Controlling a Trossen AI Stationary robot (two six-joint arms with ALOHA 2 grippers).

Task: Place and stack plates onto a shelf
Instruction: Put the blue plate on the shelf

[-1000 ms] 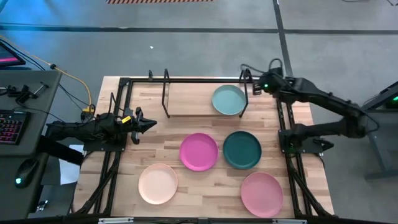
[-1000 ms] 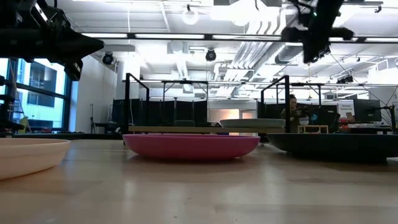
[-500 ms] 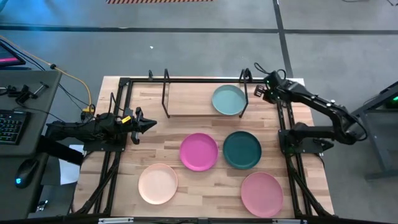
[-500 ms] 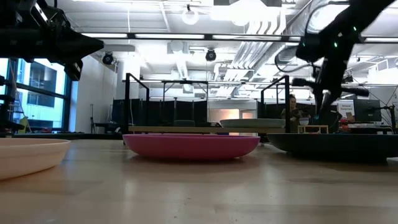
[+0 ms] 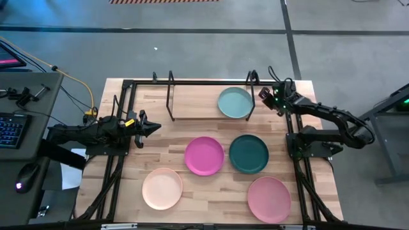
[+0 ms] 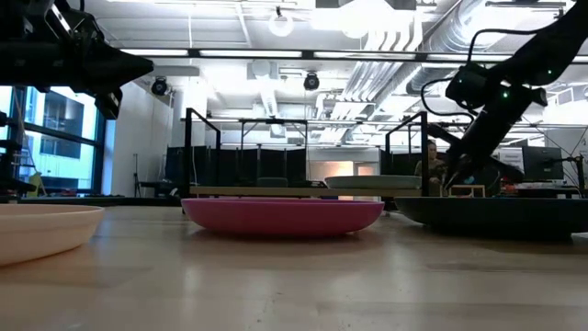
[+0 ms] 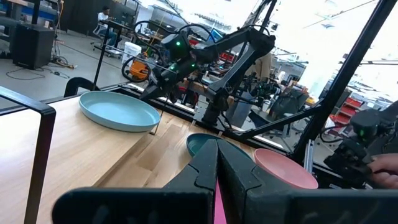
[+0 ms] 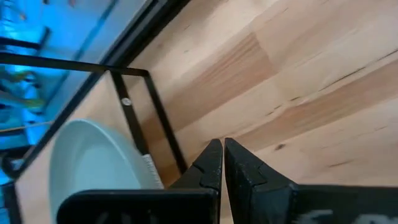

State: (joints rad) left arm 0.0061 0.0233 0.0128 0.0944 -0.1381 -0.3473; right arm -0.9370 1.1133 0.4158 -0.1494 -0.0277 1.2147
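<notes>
On the shelf (image 5: 204,102) the teal plate (image 5: 234,103) already sits at its right end. Our right gripper (image 5: 270,97), fingers pressed together, hangs just beside it; we should spread them, then approach the green plate (image 5: 248,153) low at its rim.

Shelf (image 5: 192,102) left of pale teal plate (image 5: 234,103) lies bare, ringed by black uprights (image 5: 170,96)

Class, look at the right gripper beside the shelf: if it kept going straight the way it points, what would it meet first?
Probably the black metal rod upright at the shelf's end; the right gripper, shut, points at its foot, with the round pale teal plastic plate just beyond. Depth is uncertain.
</notes>
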